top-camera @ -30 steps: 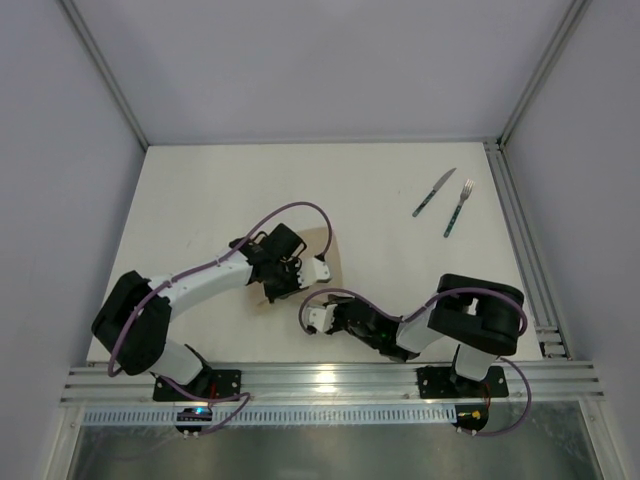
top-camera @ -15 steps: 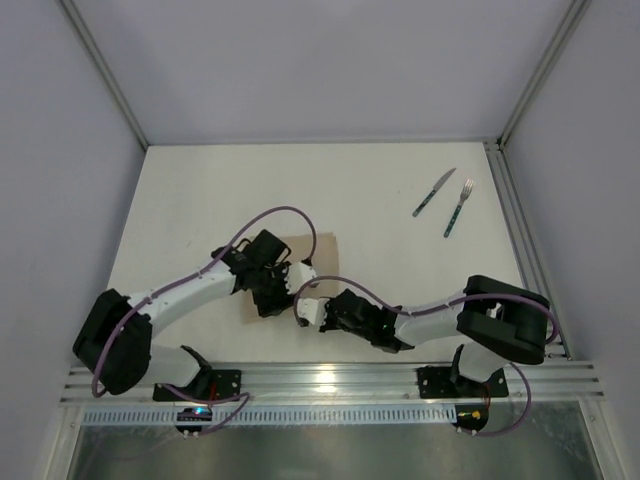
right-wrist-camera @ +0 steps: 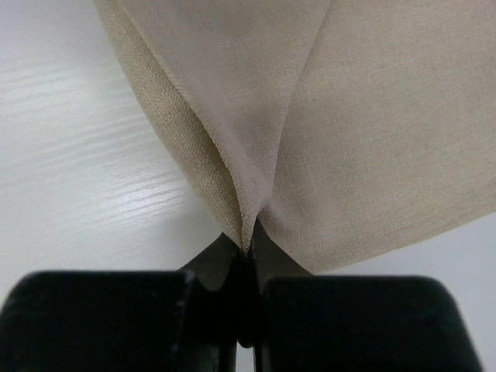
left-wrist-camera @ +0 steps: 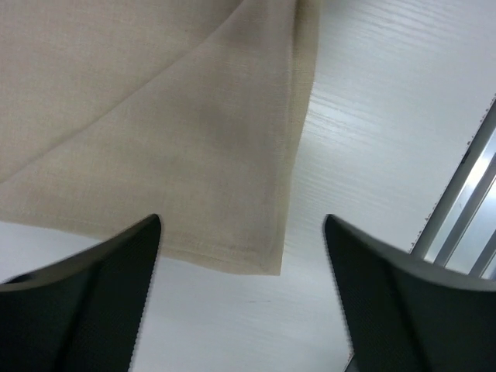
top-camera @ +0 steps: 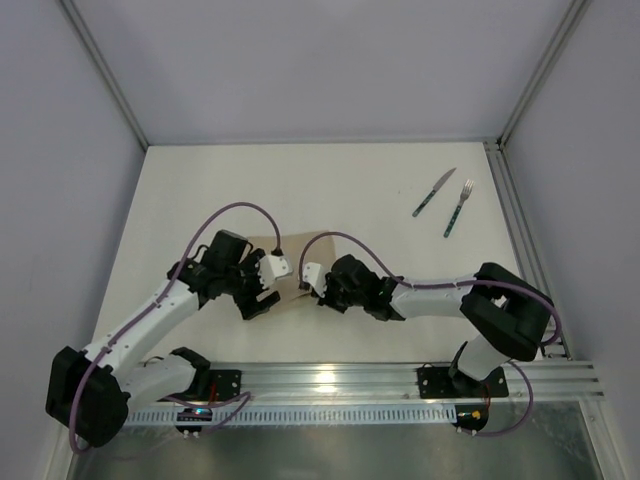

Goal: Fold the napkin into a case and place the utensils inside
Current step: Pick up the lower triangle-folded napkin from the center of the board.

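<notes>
The beige napkin (top-camera: 298,250) lies partly folded on the white table between my two grippers. My left gripper (top-camera: 267,287) stands open just left of it. In the left wrist view a napkin (left-wrist-camera: 155,116) corner lies flat ahead of the wide-apart fingers (left-wrist-camera: 93,294), touching neither. My right gripper (top-camera: 312,274) is shut on a pinched fold of the napkin (right-wrist-camera: 349,116), the cloth rising from the closed right gripper (right-wrist-camera: 246,246). The utensils, a knife (top-camera: 434,192) and a fork (top-camera: 459,207) with dark green handles, lie side by side at the far right.
An aluminium rail (top-camera: 330,380) runs along the near edge by the arm bases. Another rail (top-camera: 520,230) borders the table's right side. Grey walls enclose the table at the back and sides. The near rail (left-wrist-camera: 465,201) shows in the left wrist view.
My left gripper opened, let go of the napkin and drew back to the left. My right gripper kept its hold on the napkin's edge and barely moved.
</notes>
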`<state>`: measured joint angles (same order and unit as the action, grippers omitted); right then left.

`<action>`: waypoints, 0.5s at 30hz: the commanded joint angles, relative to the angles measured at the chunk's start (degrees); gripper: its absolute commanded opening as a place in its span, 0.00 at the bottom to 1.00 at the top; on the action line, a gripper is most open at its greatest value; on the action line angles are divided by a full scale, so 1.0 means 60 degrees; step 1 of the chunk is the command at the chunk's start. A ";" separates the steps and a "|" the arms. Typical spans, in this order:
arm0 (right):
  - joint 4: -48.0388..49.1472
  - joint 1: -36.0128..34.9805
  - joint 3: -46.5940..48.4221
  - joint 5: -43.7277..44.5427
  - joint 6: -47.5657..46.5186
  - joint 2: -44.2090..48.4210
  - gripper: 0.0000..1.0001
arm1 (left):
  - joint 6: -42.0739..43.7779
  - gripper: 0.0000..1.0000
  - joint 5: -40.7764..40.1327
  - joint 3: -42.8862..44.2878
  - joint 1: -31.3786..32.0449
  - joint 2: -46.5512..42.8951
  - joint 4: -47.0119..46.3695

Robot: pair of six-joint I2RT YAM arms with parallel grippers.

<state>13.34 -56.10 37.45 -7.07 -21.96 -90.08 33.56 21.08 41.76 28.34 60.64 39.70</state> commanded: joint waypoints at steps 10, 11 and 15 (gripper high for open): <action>0.0353 0.0941 0.0204 -0.2205 0.1725 -0.0440 0.04 | 0.0910 0.99 -0.0069 -0.1846 0.0694 -0.0322 -0.3347; 0.0369 0.0985 0.0189 -0.2205 0.1769 -0.0440 0.04 | 0.0954 0.99 -0.0579 -0.1992 0.0885 -0.0307 -0.3655; 0.0471 0.1073 0.0159 -0.2264 0.1989 -0.0440 0.04 | 0.1115 0.99 -0.1884 -0.2680 0.1794 -0.0307 -0.5016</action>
<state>13.26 -50.11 38.46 -18.63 -12.56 -92.64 38.44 17.06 27.49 36.18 59.11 20.73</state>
